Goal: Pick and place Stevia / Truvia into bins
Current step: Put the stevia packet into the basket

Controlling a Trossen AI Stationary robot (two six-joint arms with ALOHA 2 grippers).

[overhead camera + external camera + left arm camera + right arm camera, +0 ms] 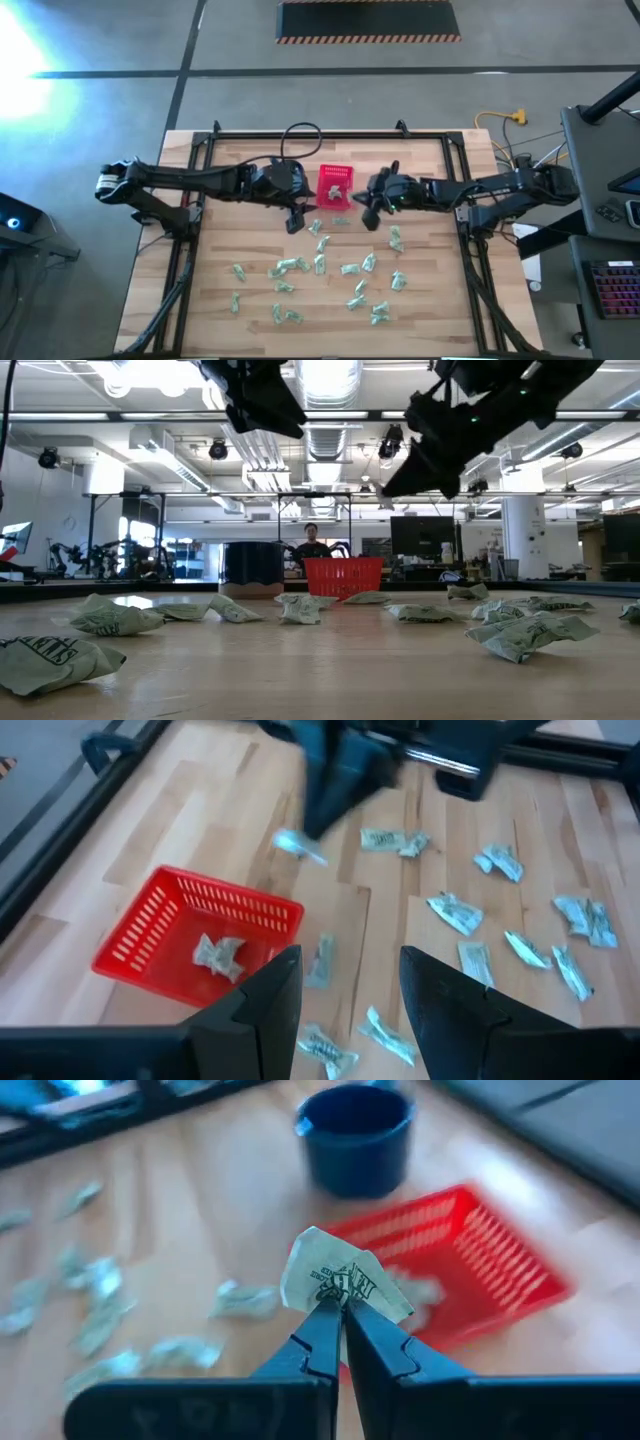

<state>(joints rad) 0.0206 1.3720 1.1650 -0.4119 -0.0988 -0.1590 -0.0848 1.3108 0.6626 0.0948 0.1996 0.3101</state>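
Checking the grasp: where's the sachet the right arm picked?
In the right wrist view, the sachet is pinched in the right gripper, whose jaws are shut on it, above the table just short of the red basket.

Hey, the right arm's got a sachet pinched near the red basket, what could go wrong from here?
1. The right gripper holds its sachet only by the lower edge, so it may slip out before reaching the red basket.
2. The blue mug stands just beside the basket; a drop aimed too far could land in or by it.
3. The left gripper, open, hovers close to the same basket, so the arms could crowd each other there.
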